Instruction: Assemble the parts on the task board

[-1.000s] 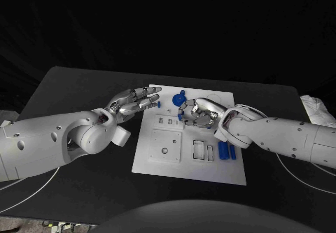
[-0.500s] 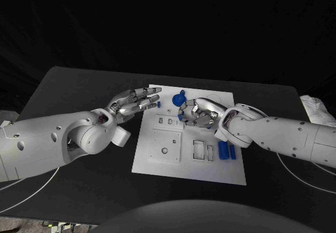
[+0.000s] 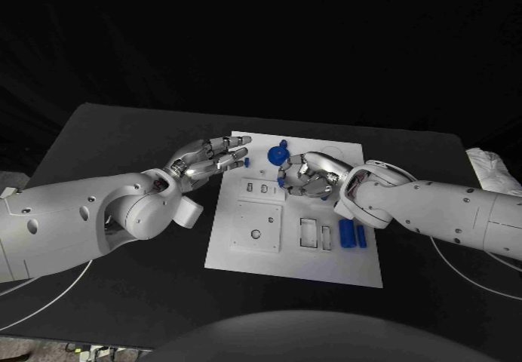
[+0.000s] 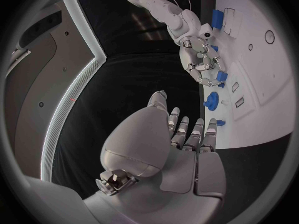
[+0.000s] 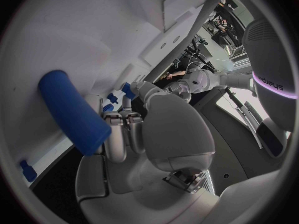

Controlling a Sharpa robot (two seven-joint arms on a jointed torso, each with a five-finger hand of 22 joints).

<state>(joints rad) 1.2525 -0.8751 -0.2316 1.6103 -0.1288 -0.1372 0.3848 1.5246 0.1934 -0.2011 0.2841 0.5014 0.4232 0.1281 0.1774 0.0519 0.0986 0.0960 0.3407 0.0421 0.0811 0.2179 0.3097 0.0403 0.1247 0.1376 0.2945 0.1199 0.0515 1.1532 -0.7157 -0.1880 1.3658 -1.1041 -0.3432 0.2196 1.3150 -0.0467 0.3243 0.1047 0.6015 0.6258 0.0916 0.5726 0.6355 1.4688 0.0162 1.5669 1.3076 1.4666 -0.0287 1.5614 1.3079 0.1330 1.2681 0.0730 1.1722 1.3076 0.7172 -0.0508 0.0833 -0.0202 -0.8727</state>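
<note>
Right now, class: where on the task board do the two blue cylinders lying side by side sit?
In the head view, the two blue cylinders lie on the right part of the task board, just under the right arm's wrist and beside the narrow rectangular slots.

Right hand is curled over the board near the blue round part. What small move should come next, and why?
Probably lower the right hand slightly to seat the small blue part at its fingertips into the task board. The left hand hovers open at the board's edge, holding nothing, so it need not move.

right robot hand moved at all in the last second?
No. In the head view the right robot hand sits at the same spot over the task board, just below the round blue part, as before.
</note>
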